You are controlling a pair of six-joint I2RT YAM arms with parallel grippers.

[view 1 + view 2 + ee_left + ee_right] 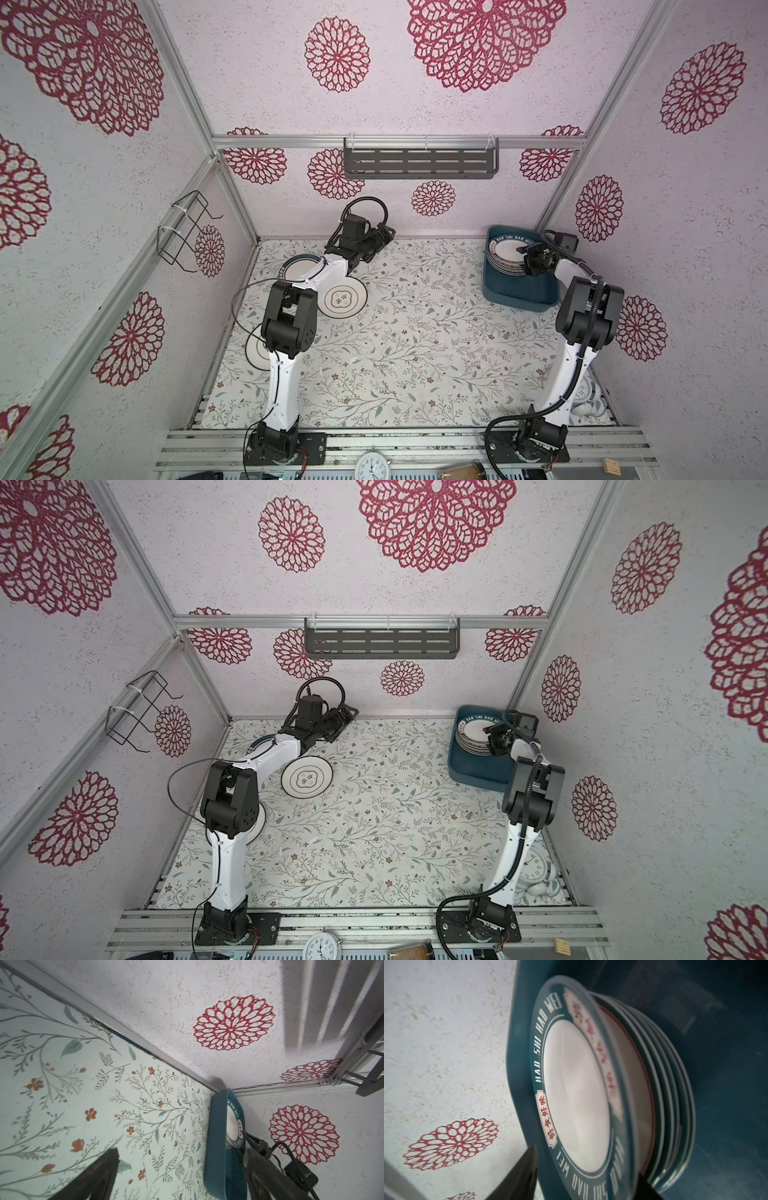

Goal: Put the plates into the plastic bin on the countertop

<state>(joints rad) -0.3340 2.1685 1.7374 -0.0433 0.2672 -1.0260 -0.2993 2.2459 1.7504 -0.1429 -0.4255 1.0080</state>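
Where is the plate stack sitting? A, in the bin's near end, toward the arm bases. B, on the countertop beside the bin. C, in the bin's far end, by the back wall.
C: in both top views the plate stack fills the far end of the bin, next to the back wall, and the bin's near end shows bare blue floor.
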